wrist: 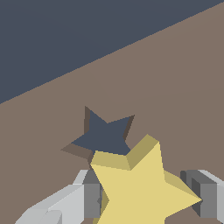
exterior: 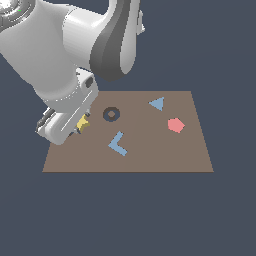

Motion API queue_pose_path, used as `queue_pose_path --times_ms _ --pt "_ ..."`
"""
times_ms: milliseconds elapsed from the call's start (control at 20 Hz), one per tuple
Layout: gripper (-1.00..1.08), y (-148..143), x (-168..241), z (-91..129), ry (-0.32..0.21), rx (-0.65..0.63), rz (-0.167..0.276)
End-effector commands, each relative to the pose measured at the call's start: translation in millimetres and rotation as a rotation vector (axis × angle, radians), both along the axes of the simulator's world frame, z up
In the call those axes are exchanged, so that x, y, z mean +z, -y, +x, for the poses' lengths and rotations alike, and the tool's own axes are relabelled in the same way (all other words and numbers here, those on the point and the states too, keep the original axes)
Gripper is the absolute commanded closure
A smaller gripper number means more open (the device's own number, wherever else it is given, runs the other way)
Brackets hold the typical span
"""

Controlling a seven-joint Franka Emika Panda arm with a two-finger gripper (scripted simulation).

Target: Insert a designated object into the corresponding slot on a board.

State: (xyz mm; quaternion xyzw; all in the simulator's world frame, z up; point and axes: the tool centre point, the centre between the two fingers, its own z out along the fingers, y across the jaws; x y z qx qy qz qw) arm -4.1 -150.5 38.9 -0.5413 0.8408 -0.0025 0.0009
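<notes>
The yellow star block [wrist: 140, 188] sits between my gripper's [wrist: 146, 197] two grey fingers [wrist: 203, 192], which are shut on it. It hangs just above the brown board [wrist: 175, 78], partly over the dark star-shaped slot [wrist: 105, 133] and offset to one side of it. In the exterior view the star [exterior: 83, 122] shows as a small yellow bit under my hand, at the board's [exterior: 165, 155] left part near its left edge. The slot is hidden behind my arm there.
On the board in the exterior view lie a dark ring-shaped cutout [exterior: 111, 114], a blue L-shaped piece [exterior: 118, 144], a blue triangle [exterior: 157, 103] and a pink pentagon [exterior: 175, 125]. My arm's large white links [exterior: 60, 55] loom over the board's left part.
</notes>
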Motion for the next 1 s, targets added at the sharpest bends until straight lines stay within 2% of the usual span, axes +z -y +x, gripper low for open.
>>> queue_pose_path --times_ms 0,500,950 --pt "1.08 4.0 0.5 3.8 0.0 -0.096 0.0" --pt "1.08 17.6 1.3 11.4 0.0 -0.37 0.001" --pt "1.08 24.3 1.5 13.1 0.0 -0.488 0.001"
